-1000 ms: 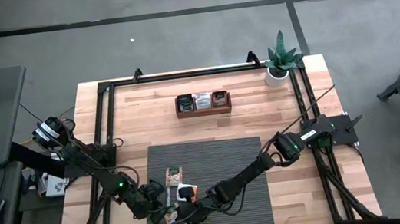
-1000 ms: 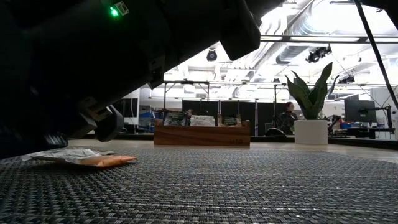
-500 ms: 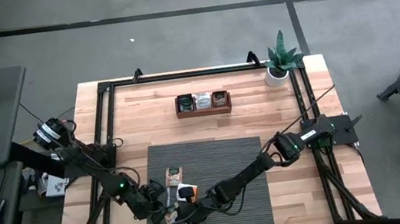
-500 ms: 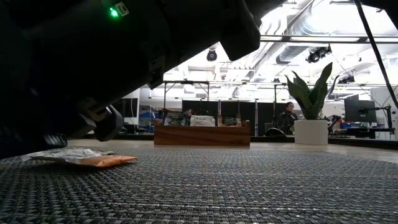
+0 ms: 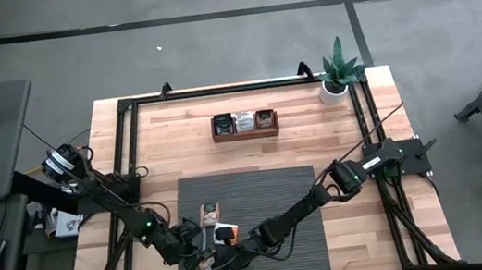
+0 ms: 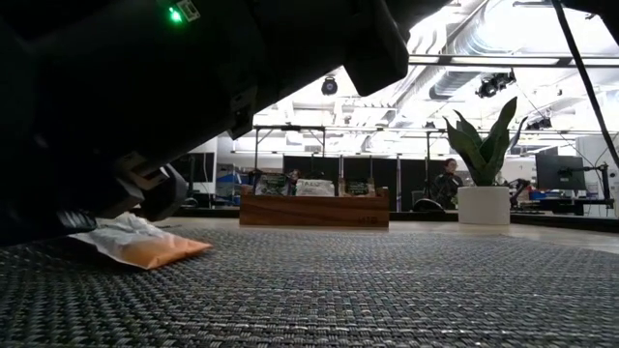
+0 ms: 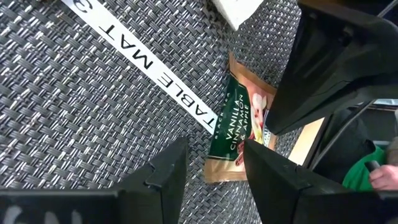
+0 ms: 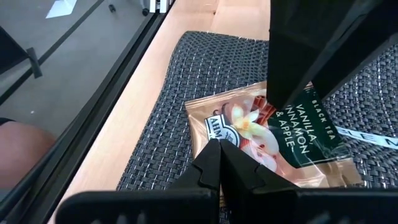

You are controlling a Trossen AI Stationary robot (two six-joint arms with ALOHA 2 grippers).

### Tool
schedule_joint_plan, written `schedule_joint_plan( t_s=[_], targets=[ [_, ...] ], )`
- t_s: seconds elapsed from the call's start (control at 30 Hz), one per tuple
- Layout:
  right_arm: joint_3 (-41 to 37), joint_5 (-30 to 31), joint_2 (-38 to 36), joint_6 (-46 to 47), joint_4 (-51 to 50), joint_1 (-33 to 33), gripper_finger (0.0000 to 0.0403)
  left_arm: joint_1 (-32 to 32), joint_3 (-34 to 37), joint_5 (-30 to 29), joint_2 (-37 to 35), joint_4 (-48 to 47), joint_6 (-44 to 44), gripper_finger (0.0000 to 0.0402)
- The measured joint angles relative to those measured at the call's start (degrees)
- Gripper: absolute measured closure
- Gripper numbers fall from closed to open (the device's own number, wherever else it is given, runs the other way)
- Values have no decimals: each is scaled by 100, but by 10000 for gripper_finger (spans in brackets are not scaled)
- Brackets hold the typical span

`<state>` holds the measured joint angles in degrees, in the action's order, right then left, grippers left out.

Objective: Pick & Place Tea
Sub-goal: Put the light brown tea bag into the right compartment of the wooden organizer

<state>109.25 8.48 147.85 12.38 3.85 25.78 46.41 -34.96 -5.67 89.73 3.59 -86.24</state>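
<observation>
Tea sachet (image 7: 237,127), label legible wrist-side only.

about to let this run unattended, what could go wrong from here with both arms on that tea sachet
1. The left tool, open, and the shut right tool crowd the same vanilla cinnamon apple sachet near the mat's front edge; the arms could collide.
2. The right tool's closed tips sit at the sachet's edge; it might slide or crumple.
3. The white label strip lies beside the sachet and may get pinched too.

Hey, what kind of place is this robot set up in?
Likely a large open lab or workshop: exposed ducts overhead, a bare concrete floor around the table, and monitors behind, with a person seated there.
</observation>
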Motion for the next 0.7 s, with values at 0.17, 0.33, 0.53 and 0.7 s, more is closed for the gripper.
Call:
schedule_joint_plan(
  t_s=[0.17, 0.33, 0.53, 0.7],
  targets=[
    [0, -4, 2, -2, 7, -2, 403, -2, -2, 66, 4, 18, 0, 243],
    [0, 0, 2, -2, 7, -2, 403, -2, 0, 105, -61, 5, 44, 243],
    [2, 1, 2, 0, 11, -4, 403, 11, 11, 203, -174, -10, 90, 243],
    [3, 5, 2, 2, 12, -7, 403, 11, 11, 163, -192, -6, 94, 248]
  ],
)
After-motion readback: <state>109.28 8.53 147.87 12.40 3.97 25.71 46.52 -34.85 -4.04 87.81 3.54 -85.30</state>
